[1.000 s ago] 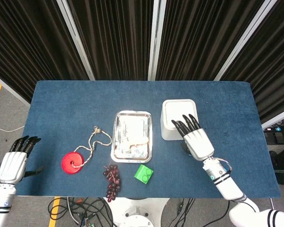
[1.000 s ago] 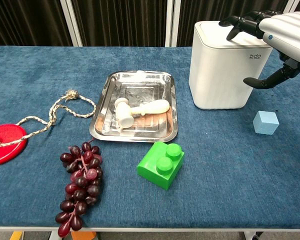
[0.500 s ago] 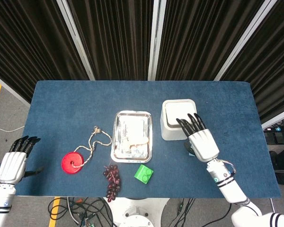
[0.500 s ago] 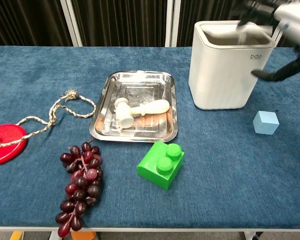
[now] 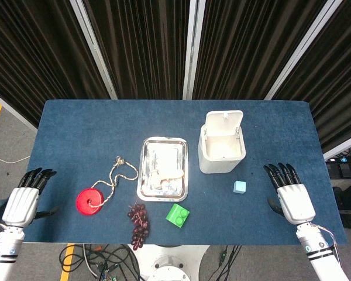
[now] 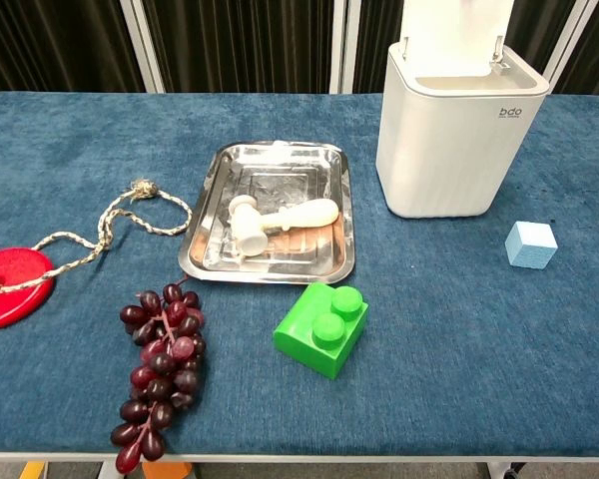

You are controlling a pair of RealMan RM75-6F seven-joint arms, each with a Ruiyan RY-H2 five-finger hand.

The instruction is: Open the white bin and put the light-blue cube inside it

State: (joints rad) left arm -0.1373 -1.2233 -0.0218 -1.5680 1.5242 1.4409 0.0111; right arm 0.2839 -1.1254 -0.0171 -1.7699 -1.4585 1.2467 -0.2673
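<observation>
**Bin lid up, cube on the cloth beside it**

The table (image 5: 76, 123) is covered in a dark blue, felt-like cloth that runs edge to edge. Behind its far edge hang black pleated curtains (image 5: 140, 47) split by slanted white posts. Grey floor shows at the left, with a yellow stripe and loose cables below the near edge.

The white bin (image 6: 459, 135) stands right of centre, its lid (image 6: 454, 30) tipped up and back on its hinge, so the mouth is open. The light-blue cube (image 6: 531, 244) sits on the cloth near and slightly right of the bin, apart from it.

The right hand (image 5: 293, 196) hovers at the near right edge of the table, fingers straight and spread, holding nothing, well clear of the cube. The left hand (image 5: 24, 199) hangs off the near left edge, fingers likewise extended and empty. Neither hand shows in the chest view.

At centre lies a steel tray (image 6: 215, 205) with a small white mallet (image 6: 280, 218) in it. Near it sit a green brick (image 6: 321, 327) and a bunch of dark grapes (image 6: 155, 374). To the left, a red disc (image 6: 10, 287) is tied to a looped rope (image 6: 120, 222).
</observation>
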